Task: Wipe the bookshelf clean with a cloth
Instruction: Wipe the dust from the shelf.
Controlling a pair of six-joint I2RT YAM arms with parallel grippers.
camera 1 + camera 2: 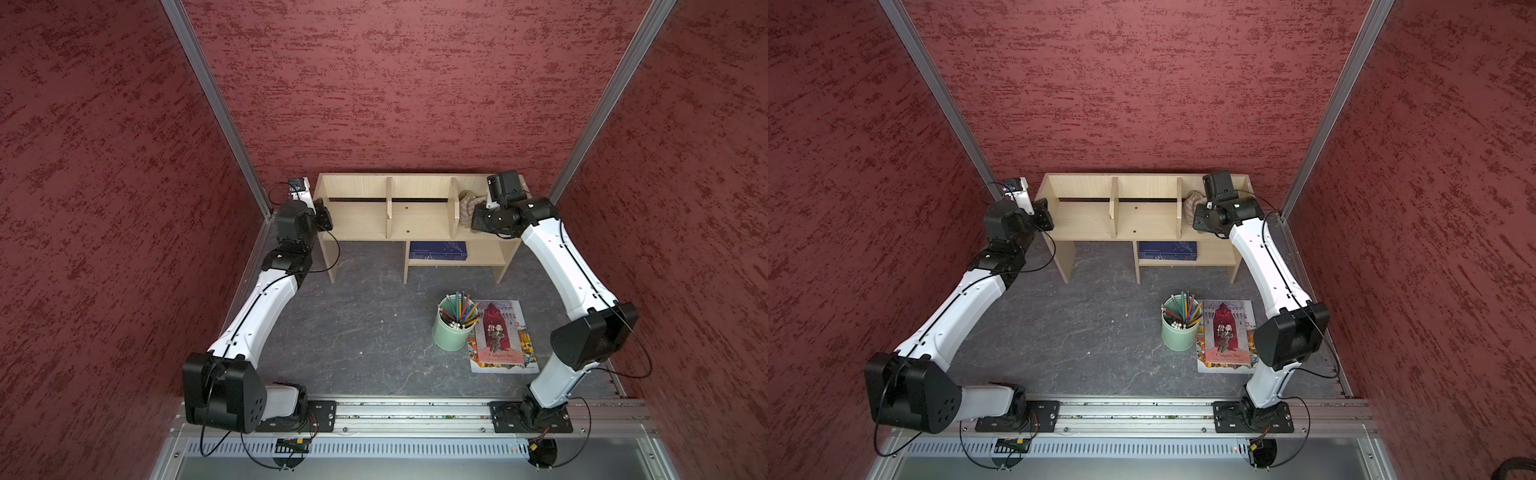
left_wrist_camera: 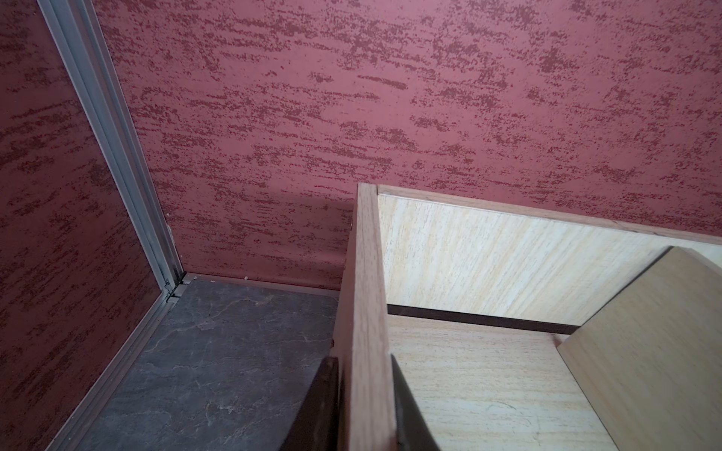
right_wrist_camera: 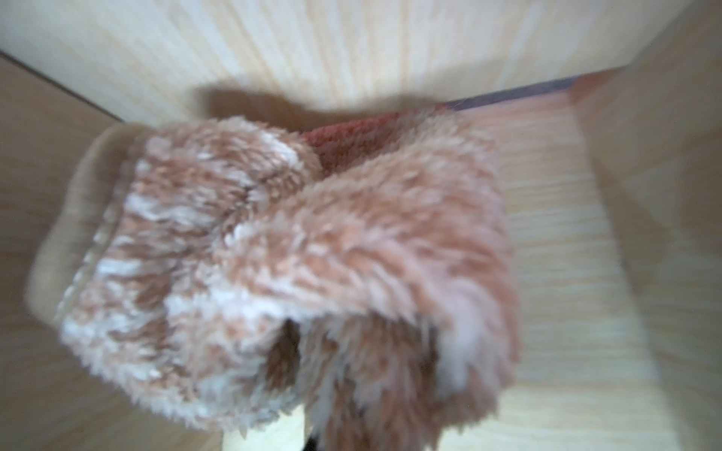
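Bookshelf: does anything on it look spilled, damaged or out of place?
Two small dark specks sit on the floor of the middle compartment of the bookshelf. They could be crumbs or marks, but they are too small to tell. Nothing else looks askew or damaged.

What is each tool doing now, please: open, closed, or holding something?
Left tool: closed on the end panel of the bookshelf.
Right tool: closed, holding the cloth.
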